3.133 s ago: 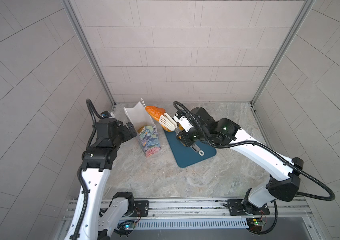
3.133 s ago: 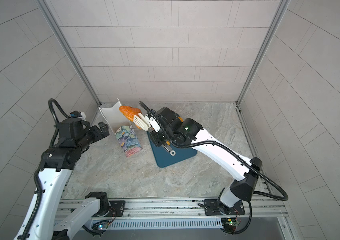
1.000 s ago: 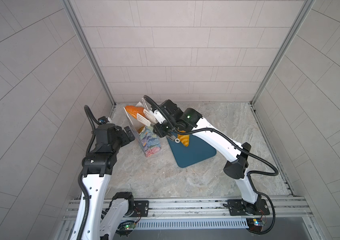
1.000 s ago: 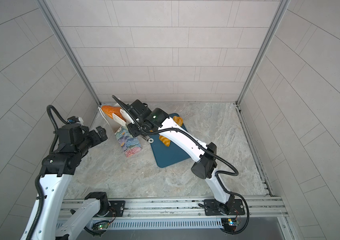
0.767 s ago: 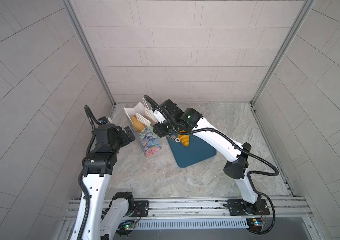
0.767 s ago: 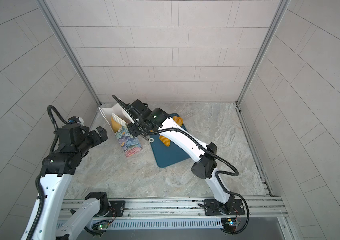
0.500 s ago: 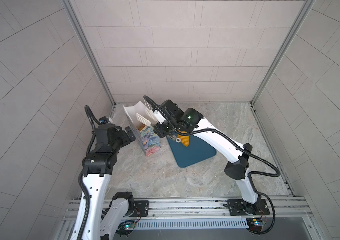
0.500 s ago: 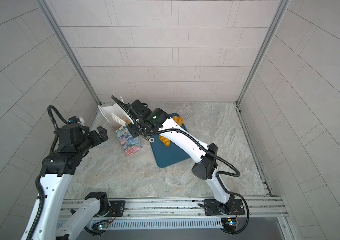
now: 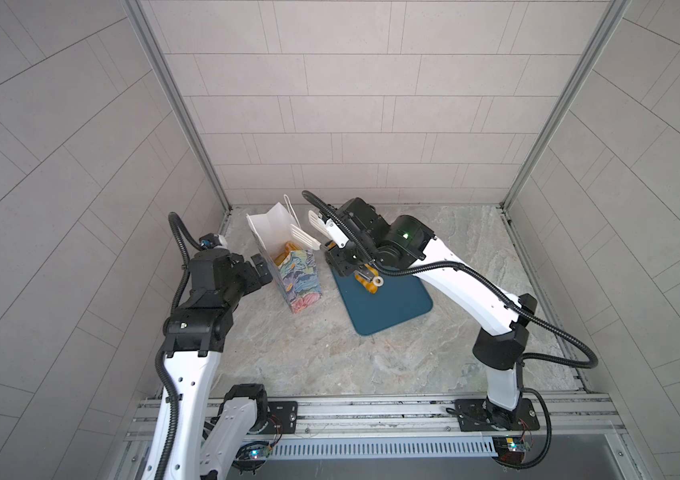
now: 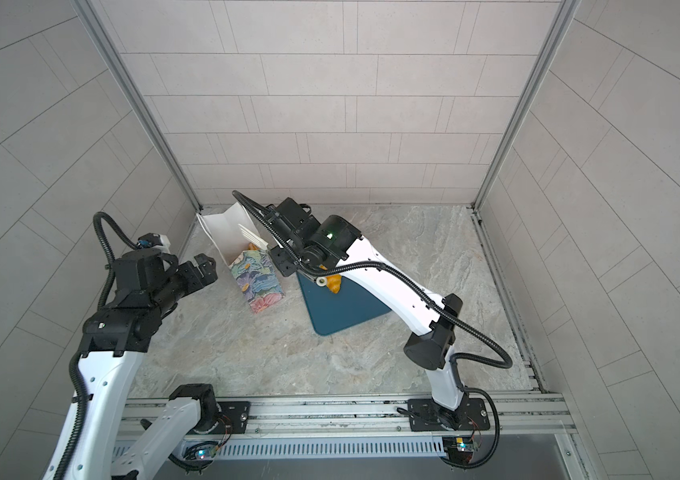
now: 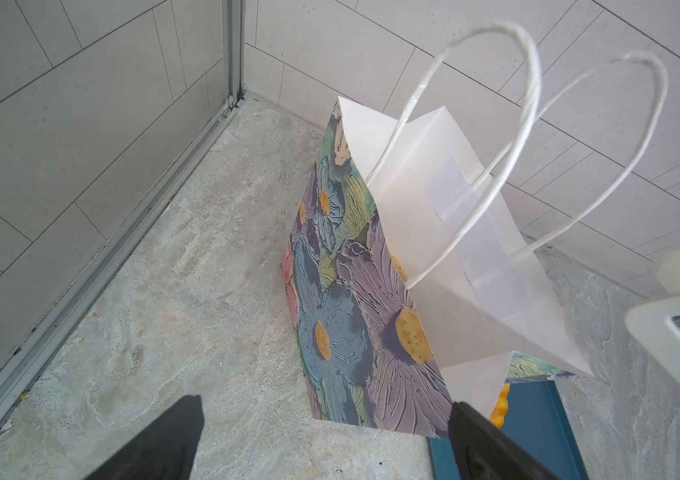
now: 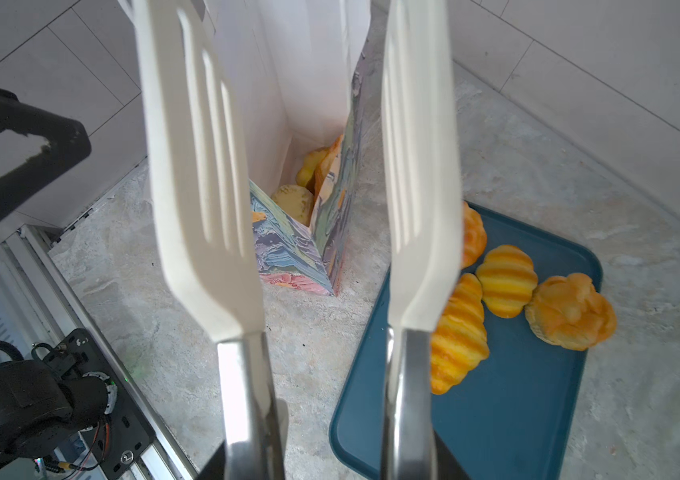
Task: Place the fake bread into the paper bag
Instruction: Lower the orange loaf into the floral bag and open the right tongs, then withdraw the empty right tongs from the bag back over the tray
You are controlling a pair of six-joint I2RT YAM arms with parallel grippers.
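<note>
Right gripper (image 9: 344, 259) clamped on white tongs (image 12: 201, 187) above paper bag (image 9: 298, 276) holding bread (image 12: 294, 197); left gripper (image 11: 325, 403) spread wide beside bag

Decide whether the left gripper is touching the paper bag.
Apart. In a top view, a strip of bare floor shows between the open left gripper and the paper bag.

You see: bag (image 11: 342, 316) matt paper, relief-textured outside; bread (image 12: 506, 280) glossy; tongs (image 12: 201, 187) matt plastic on shiny metal; tray (image 12: 508, 399) smooth.

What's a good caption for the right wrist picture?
Empty tongs open by the bag, four breads waiting on the tray.
</note>
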